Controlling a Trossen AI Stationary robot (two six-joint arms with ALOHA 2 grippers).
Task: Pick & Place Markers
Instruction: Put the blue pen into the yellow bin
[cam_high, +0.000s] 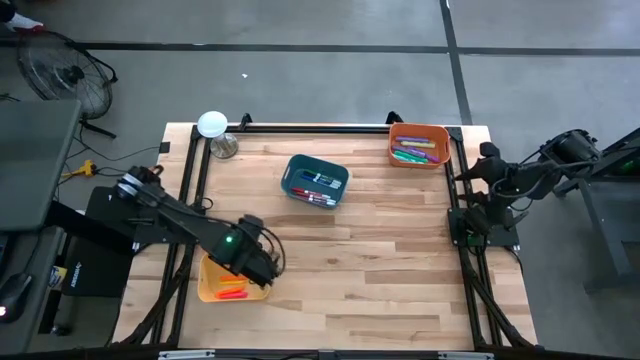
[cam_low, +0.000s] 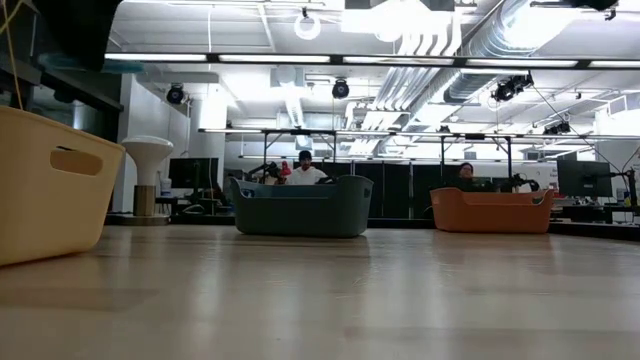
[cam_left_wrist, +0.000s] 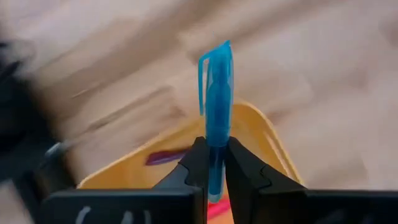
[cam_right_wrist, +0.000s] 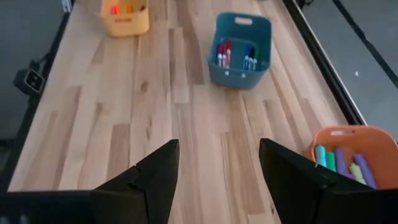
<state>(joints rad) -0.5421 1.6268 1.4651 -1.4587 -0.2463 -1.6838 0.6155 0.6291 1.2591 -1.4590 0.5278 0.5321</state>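
We see the left end effector clenched on a blue marker, which stands up between its fingers above the yellow bin at the table's near left. Orange and pink markers lie inside that bin. We find the right end effector released, jaws apart and holding nothing, parked at the table's right edge. A teal bin with red and blue markers sits mid-table toward the far side; an orange bin with green, purple and yellow markers occupies the far right corner.
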